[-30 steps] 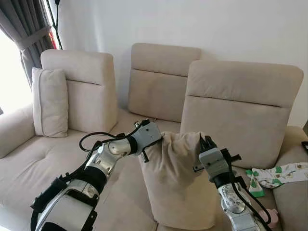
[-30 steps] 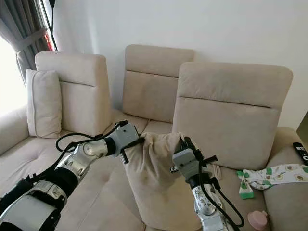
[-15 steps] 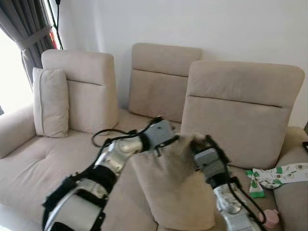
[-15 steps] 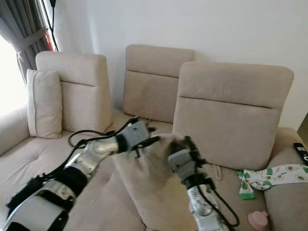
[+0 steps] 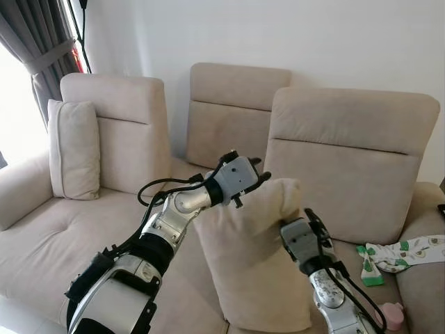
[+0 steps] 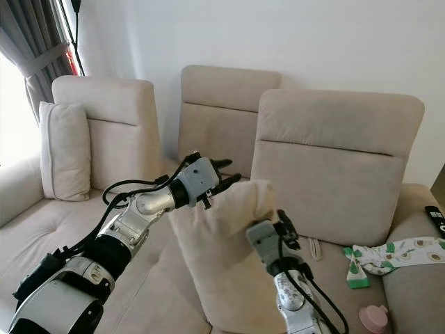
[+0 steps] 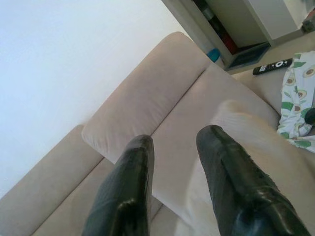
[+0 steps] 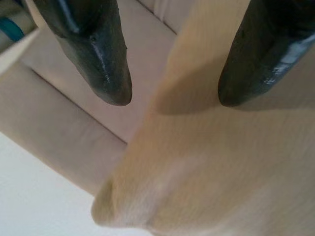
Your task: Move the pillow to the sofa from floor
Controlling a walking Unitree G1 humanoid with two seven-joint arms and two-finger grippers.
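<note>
The silver left arm reaches forward, its black two-fingered left gripper [image 5: 256, 175] spread open — the silver right arm's black right gripper [image 5: 311, 217] likewise parted, fingers pointing forward.

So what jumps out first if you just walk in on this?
A beige pillow standing upright on the cream sofa seat, with a robot gripper on each side. The left gripper hangs open at its top corner; the right gripper is open at its right edge. Another pillow leans at the sofa's far left.
</note>
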